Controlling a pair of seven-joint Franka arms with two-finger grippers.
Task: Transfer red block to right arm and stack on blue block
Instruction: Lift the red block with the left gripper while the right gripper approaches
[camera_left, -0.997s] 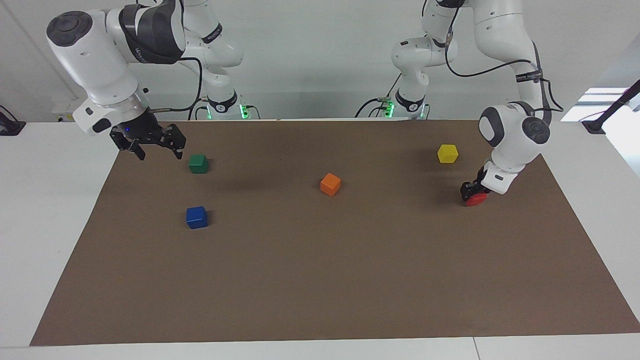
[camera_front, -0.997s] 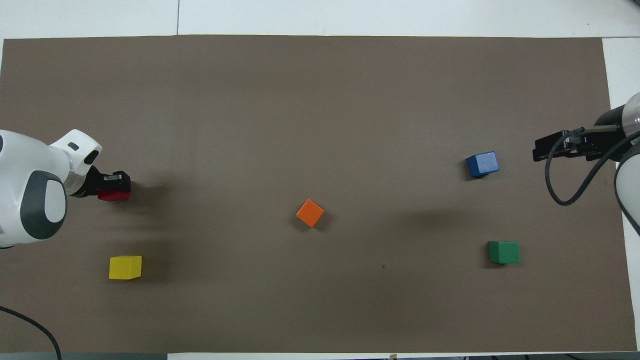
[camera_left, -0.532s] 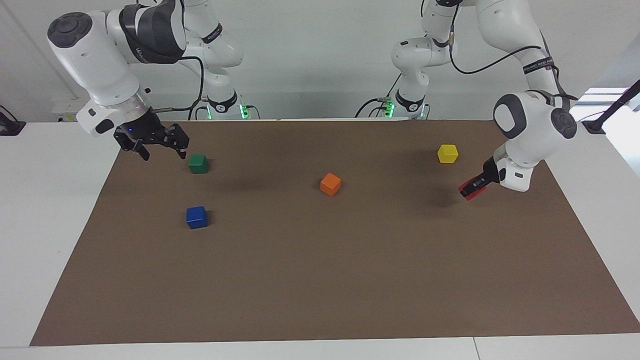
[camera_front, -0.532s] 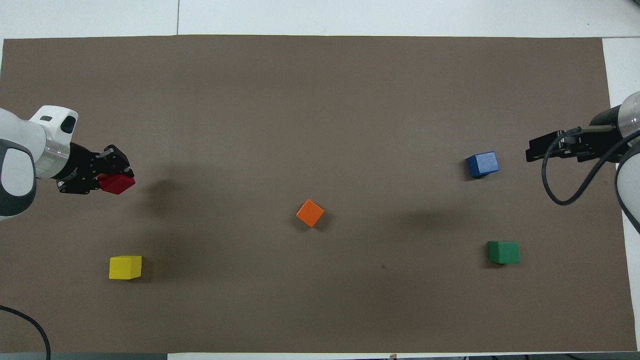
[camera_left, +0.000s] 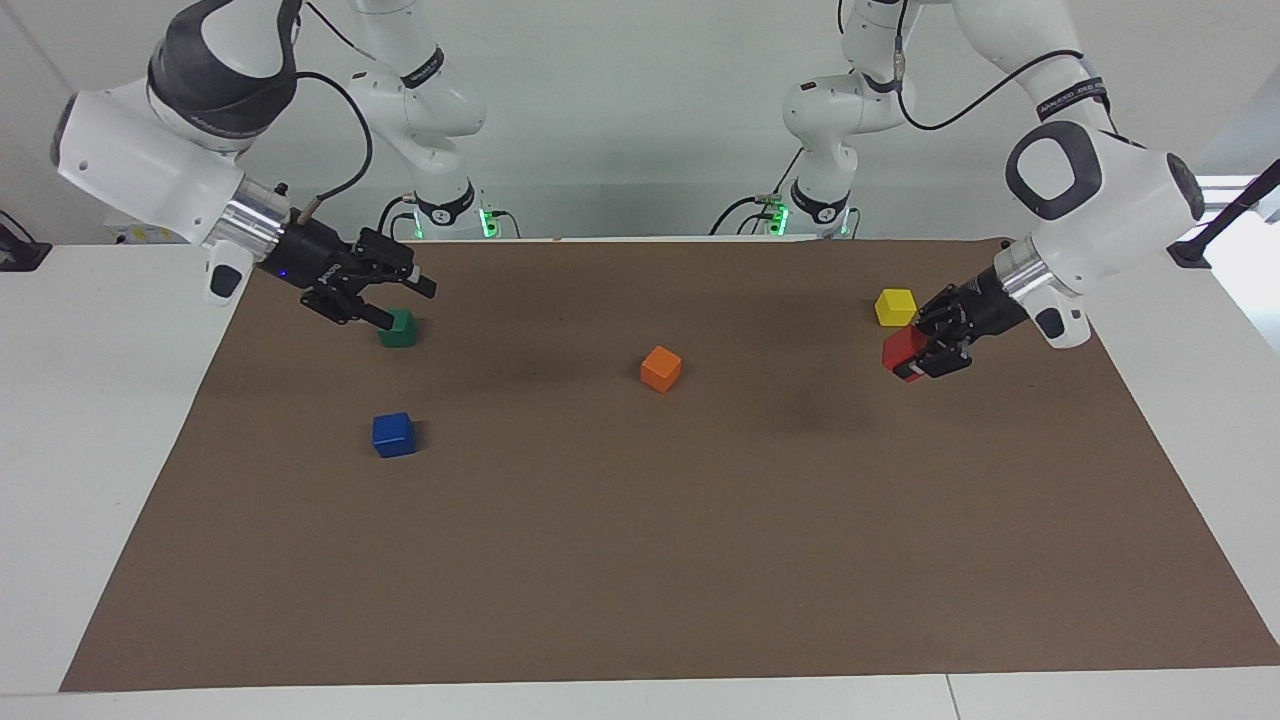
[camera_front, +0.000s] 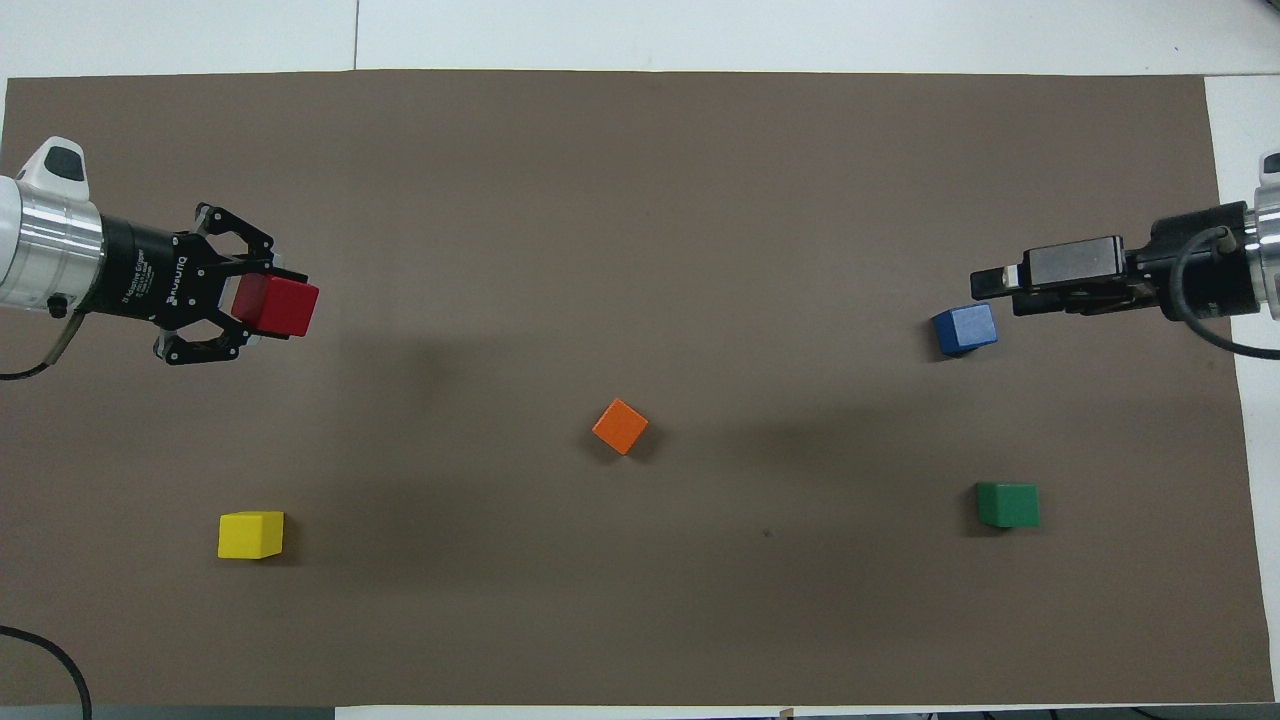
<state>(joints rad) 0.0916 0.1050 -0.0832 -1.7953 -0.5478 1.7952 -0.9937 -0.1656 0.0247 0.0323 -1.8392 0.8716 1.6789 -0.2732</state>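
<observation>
Since a second back, when it sat low at the mat under the left gripper, the red block (camera_left: 905, 352) has been lifted clear and now hangs in the air, carried sideways.

- Left gripper (camera_left: 915, 358): clamped on the red block, wrist turned and now tilted, still pointing mostly down, block thrust out toward the middle of the worktop (camera_left: 60, 400). It is over the brown mat (camera_left: 640, 560) near the left arm's end, just beside the yellow block (camera_left: 895, 306) in the facing view.
- Right gripper (camera_left: 400, 300): fingers apart, empty, also swung from hanging down to about halfway to level. It is raised well above the mat, near the blue block in the overhead view, and hides the green block's upper corner in the facing view.
- Blue block (camera_left: 393, 434): unmoved, on the mat toward the right arm's end, closer to the worktop's outer edge than the green block.
- Orange block (camera_left: 660, 368): unmoved, about mid-mat.

Meaning for the task: pick-up looks done; both wrists appear set for the handover, yet the grippers are well apart. Passing and stacking not yet done.
</observation>
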